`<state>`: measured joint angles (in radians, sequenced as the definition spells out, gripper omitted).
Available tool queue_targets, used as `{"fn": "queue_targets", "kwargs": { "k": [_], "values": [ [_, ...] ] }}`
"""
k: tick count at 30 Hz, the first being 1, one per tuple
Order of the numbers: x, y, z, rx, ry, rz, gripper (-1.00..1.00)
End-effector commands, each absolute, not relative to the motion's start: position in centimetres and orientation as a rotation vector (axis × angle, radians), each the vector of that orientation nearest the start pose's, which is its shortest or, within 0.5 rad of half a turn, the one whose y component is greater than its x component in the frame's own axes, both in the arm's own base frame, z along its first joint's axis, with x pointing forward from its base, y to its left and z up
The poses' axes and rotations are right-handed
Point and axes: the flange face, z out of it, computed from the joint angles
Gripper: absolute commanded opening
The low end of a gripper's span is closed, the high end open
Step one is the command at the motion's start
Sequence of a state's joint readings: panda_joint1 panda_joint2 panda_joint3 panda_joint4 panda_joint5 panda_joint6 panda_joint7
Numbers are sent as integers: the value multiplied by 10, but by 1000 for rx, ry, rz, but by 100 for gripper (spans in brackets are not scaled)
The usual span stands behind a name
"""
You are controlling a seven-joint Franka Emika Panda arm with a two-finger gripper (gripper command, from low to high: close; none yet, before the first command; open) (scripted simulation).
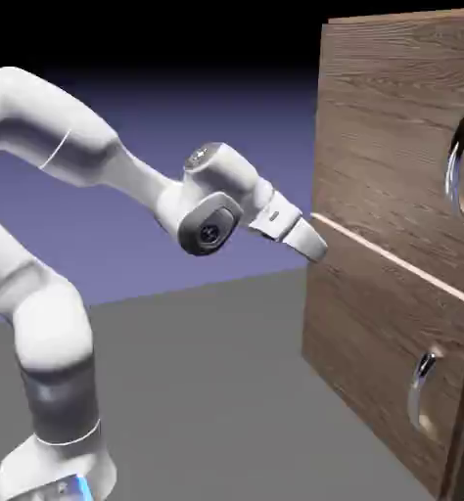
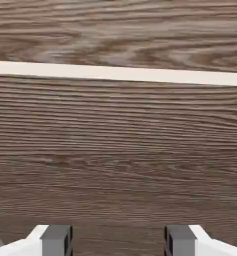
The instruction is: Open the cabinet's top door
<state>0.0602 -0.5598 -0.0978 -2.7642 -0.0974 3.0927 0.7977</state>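
Spread wide with nothing between them, the fingers [image 2: 118, 241] sit closest in the hand view, backed by the wood grain of the cabinet front and a pale strip [image 2: 118, 73] running across it. In the exterior view the cabinet [image 1: 373, 220] fills the right side, and its top door [image 1: 393, 137] is the big panel above the pale strip, apparently closed. Its curved silver handle [image 1: 458, 161] stands upright near the picture's right edge, well apart from the fingers, which point at the cabinet front lower down, around the seam. Whether they touch the wood cannot be told. The handle is the place to take hold: a smooth, shiny bar bowed out from the panel, best gripped around its middle, where there should be room behind it for a finger. Being upright, it asks for one finger on each side. The metal looks hard and likely slippery, so a loose pinch could slide along the curve; a firm squeeze should do it no harm. The door itself looks rigid and fairly heavy, though its hinges would probably carry the weight, leaving a steady pull along an arc rather than a lift. The lower handle [image 1: 421, 391] belongs to the other panel and is best left alone.
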Motion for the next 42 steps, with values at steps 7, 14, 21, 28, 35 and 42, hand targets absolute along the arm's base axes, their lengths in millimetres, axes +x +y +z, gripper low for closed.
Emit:
{"fn": "queue_targets", "kwargs": {
  "k": [7,14,21,28,35,42],
  "values": [
    [416,-53,539,-2179,927,-1342,0],
    [422,-106,578,-1987,890,-1509,0],
    [419,-160,597,-1845,827,-1634,0],
    [408,-213,599,-1771,742,-1712,0],
    [410,-242,593,-1761,689,-1729,0],
    [448,-239,593,-1763,686,-1732,0]
  ]
}}
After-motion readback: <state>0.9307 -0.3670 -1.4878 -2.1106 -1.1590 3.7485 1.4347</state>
